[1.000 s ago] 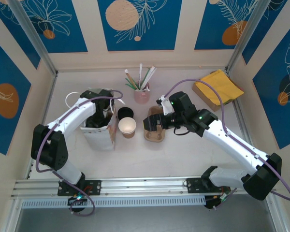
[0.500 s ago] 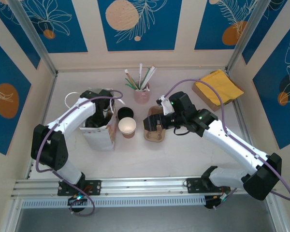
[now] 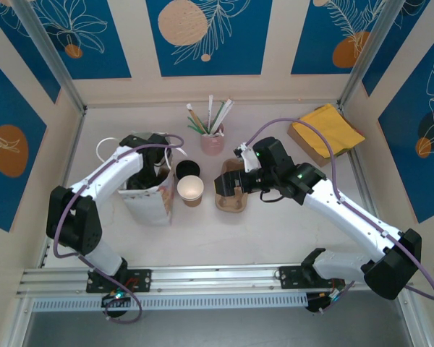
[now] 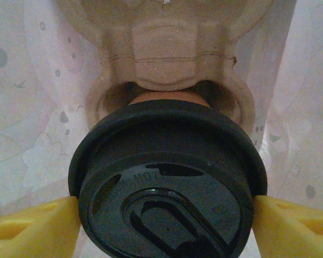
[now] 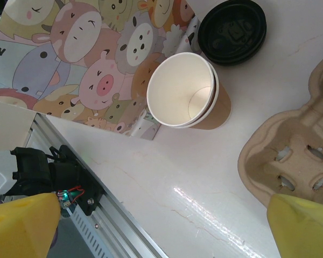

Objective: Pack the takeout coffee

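Left wrist, takeout coffee [image 4: 167,188] in carrier [image 4: 164,59], left jaws clasping lid, right jaws wide, empty

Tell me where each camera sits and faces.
Top external: high behind, looking down at the table; left arm, right arm show.
Left wrist: inside the bag, facing the lidded coffee cup; left gripper's fingers flank it.
Right wrist: over the table, facing down at the open cup; right gripper's fingers.
Shared by top and right wrist: open cup, loose lid, bag.

Bright, even light; dim left-wrist close-up.
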Controlling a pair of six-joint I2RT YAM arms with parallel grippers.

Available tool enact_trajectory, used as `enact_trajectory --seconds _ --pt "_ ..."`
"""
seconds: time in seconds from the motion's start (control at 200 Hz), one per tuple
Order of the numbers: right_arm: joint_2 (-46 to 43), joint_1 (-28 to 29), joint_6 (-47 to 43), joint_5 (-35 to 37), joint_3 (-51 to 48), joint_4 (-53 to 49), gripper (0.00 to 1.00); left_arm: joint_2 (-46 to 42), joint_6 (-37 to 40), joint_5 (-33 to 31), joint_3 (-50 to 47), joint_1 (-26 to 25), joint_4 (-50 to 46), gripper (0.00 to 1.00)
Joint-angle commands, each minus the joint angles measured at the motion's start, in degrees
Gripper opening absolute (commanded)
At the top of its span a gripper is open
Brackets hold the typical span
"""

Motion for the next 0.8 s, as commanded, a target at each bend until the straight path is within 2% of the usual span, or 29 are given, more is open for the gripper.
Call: enact_trajectory --seconds 0.0,0.795 --pt "-0.2 0.4 0.2 -0.9 1.2 -0.1 0.99 -1.2 0.1 -0.8 1.8 0.9 -2.2 0.81" --pt "-0.4 0.4 0.4 -0.4 1.2 -0.3 0.99 -3.1 -0.6 -0.6 4.0 0.9 -4.5 0.81"
